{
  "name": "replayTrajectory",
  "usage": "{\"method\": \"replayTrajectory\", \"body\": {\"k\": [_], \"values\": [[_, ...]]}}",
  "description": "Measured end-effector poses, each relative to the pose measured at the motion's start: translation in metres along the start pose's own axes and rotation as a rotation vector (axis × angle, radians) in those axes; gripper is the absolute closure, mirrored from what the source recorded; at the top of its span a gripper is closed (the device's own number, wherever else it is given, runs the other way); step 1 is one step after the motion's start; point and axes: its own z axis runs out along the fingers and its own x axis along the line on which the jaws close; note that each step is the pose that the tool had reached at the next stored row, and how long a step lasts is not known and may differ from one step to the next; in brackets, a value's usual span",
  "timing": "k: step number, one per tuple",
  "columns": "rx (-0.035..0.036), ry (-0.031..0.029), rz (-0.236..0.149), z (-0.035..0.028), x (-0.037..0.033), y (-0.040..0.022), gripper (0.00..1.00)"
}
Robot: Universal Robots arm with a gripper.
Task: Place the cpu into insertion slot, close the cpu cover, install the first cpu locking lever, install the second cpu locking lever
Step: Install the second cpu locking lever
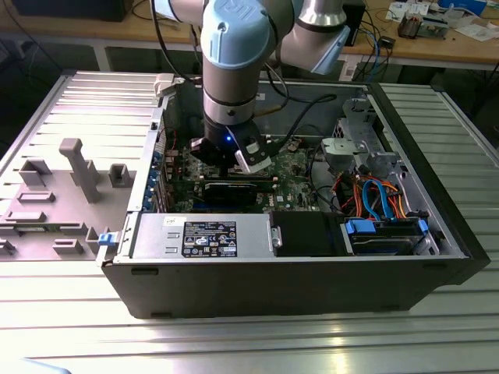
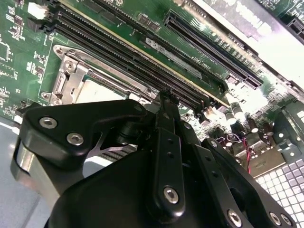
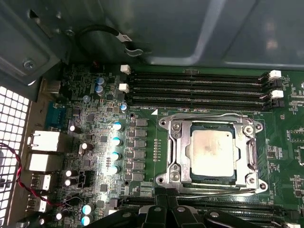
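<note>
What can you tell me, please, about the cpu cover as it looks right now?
The cpu cover is a silvery metal frame with a square central window. In the first wrist view it lies flat and closed over the insertion slot, and the cpu shows through the window with its dull silver top. Screws sit at the corners around it. The cover sits on the green motherboard beside the long black memory slots. Nothing is seen touching it from above.

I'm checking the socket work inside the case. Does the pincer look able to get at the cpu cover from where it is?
Probably yes: the pincer sits beside the cpu cover, with nothing lying between them on the board.
</note>
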Motion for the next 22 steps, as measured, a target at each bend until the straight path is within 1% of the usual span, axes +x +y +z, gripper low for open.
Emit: {"method": "replayTrajectory", "body": {"k": [4, 6, 8, 11, 13, 22], "values": [[0.0000, 0.0000, 0.001, 0.0003, 0.0001, -0.0001, 0.89], [-0.0004, -0.0001, 0.001, 0.0016, 0.0000, -0.0003, 0.89], [-0.0017, -0.0002, 0.001, 0.0028, 0.0002, -0.0005, 0.89], [-0.0057, -0.0006, 0.001, 0.0044, 0.0010, -0.0004, 0.89], [-0.0066, -0.0009, 0.003, 0.0049, 0.0019, -0.0002, 0.89], [-0.0072, -0.0017, 0.006, 0.0056, 0.0020, -0.0002, 0.89]]}}
